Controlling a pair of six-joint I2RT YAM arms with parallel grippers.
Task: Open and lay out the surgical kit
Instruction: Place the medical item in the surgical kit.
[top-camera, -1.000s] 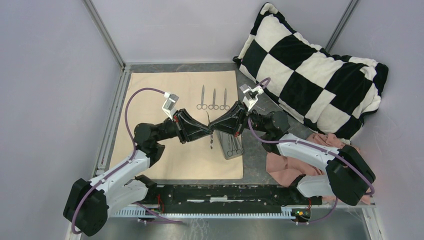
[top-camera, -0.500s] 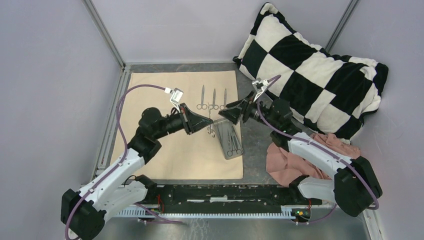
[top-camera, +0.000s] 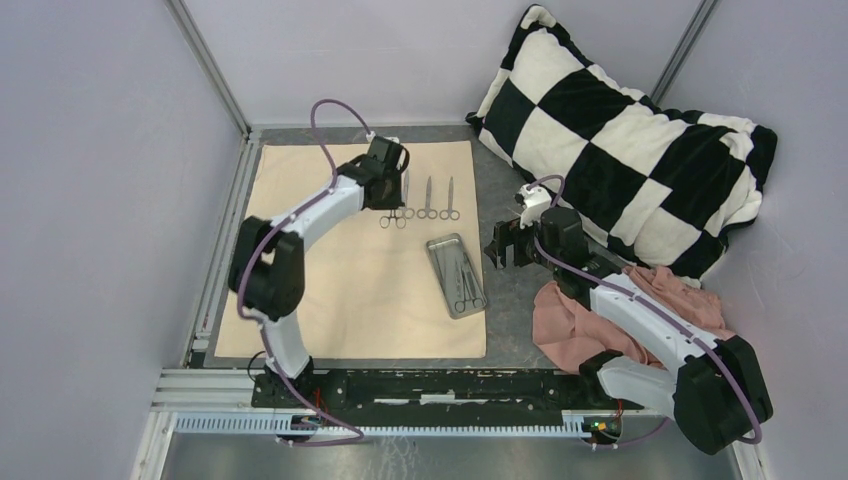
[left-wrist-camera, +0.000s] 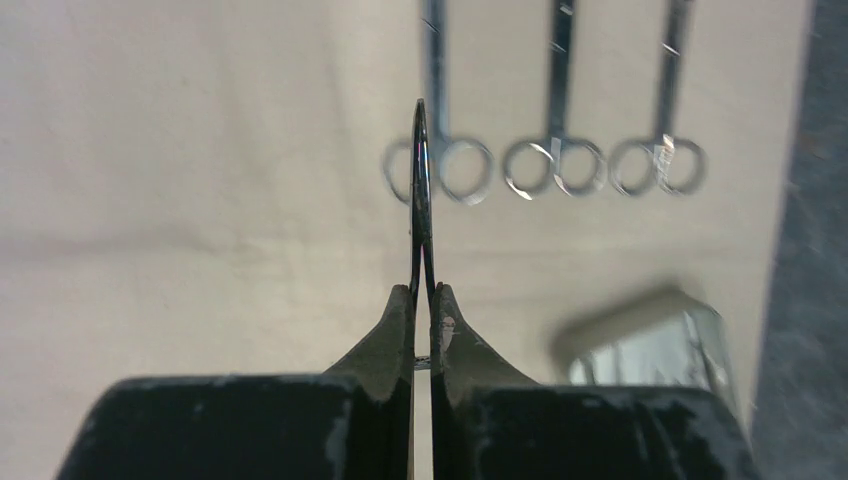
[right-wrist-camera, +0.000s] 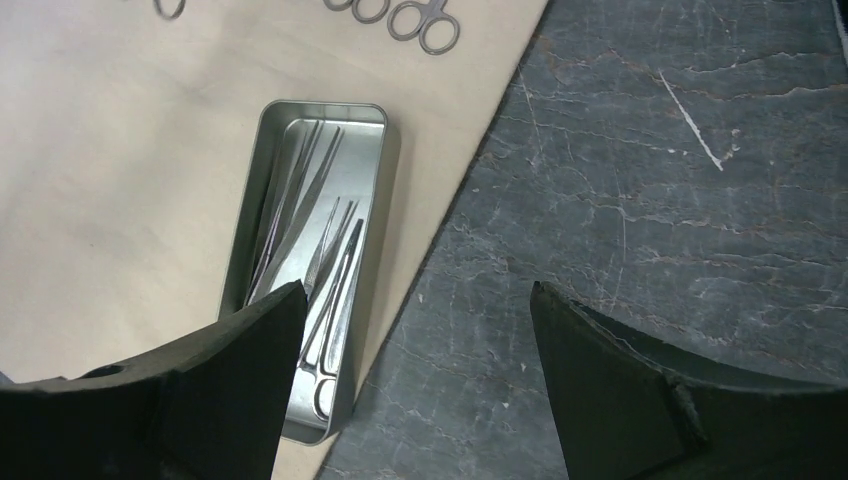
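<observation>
**Left hand (left-wrist-camera: 423, 297) carried from tray (top-camera: 443, 239) to laid row**

Pinching one instrument (left-wrist-camera: 421, 180) edge-on, it hangs beyond the tray beside three instruments (top-camera: 428, 198) lying parallel on the cloth wrap (top-camera: 330, 290), likely to extend their row; bare cloth lies leftward. Right hand (right-wrist-camera: 415, 295), spread, waits over the bench (right-wrist-camera: 650, 200) right of the tray.

A large black-and-white checkered pillow (top-camera: 620, 140) fills the far right corner and a crumpled pink cloth (top-camera: 565, 325) the right edge, leaving a bare dark strip of tabletop (top-camera: 510, 300) beside the large beige cloth wrap (top-camera: 330, 290). On the wrap, three slim silver ring-handled instruments (top-camera: 428, 198) by the far edge, the left gripper (left-wrist-camera: 422, 300) clamping a fourth instrument (left-wrist-camera: 420, 190), and a small grey rectangular metal tray (top-camera: 447, 243) block passage; its left part lies bare.
</observation>
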